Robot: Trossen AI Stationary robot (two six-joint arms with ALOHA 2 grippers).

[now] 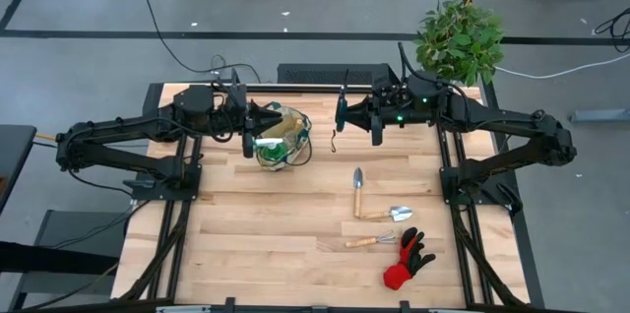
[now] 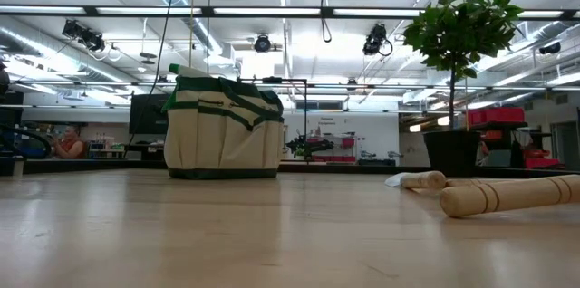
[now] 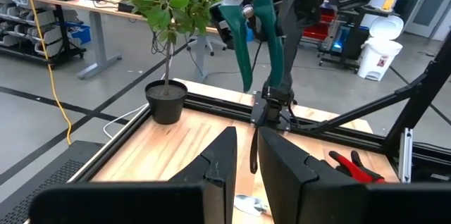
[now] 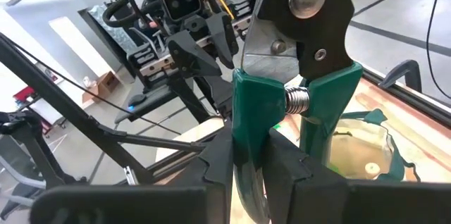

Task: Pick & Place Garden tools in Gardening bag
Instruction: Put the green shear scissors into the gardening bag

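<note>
We are looking down on the desk (image 1: 246, 224) and watching the right claw (image 1: 345, 114) holding the green-handled pruning shears (image 4: 282, 111) clenched between its fingers, the handles spread apart and the blades pointing up. The one relation that matters now: the gardening bag (image 1: 281, 138) is sitting toward nine o'clock of that claw, near it but not beneath it, with its open mouth facing up. The shears' long axis is hanging roughly upright, tip up, so we are judging that a sideways carry toward nine o'clock, then a lowering into the mouth, is what remains.

The left claw (image 1: 248, 121) is hovering just beside the bag's nine o'clock edge, nearer to the bag than the right one; its fingers (image 3: 222, 160) are standing close together with nothing between them.

Toward five o'clock of the bag, well apart, the wooden-handled tools (image 1: 374, 213) and the red-and-black glove (image 1: 407, 259) are lying on the desk. The potted plant (image 1: 460, 39) is standing at the one o'clock corner.
</note>
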